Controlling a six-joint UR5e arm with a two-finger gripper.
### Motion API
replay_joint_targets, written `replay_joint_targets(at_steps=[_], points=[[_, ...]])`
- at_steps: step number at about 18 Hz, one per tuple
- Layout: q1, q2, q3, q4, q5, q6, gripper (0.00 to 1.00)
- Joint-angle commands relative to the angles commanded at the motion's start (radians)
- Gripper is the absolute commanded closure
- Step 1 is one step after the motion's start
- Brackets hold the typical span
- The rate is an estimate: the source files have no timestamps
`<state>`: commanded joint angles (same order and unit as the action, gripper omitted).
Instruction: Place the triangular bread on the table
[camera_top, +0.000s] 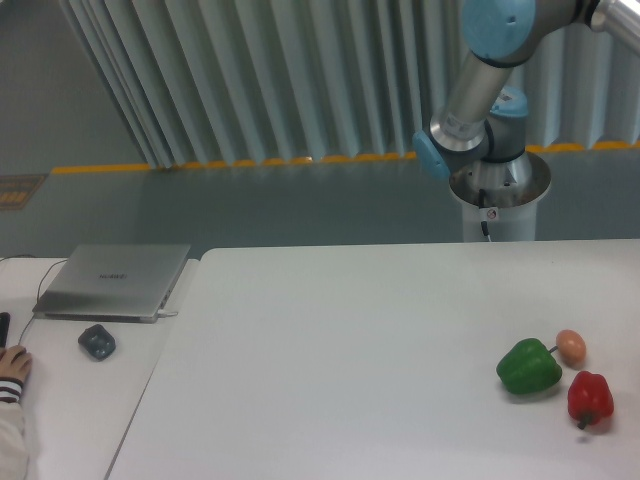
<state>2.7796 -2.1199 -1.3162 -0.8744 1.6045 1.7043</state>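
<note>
The golden-tan triangular bread lay outside the camera's view, and so did the pincer, so its state could not be told. The large white matte worktop (350, 350) carried a green bell pepper (529, 367), a small brown egg (571, 346) just beside it, and a red bell pepper (590, 397) close by. A closed grey laptop (113, 281) and a dark mouse (97, 342) sat on the smaller white desk (75, 400).

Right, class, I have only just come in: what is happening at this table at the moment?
Nothing is being handled. Only part of the robot arm shows, behind the table; its gripper is out of view. No bread can be seen anywhere. A green pepper, a red pepper and a small brown egg sit clustered near the right edge. A closed laptop lies on the side desk.
</note>
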Motion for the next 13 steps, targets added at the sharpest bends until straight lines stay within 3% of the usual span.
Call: replay_joint_targets(at_steps=[13], points=[[0.035,-0.04,-0.002,-0.002,-0.003,-0.005,0.0]])
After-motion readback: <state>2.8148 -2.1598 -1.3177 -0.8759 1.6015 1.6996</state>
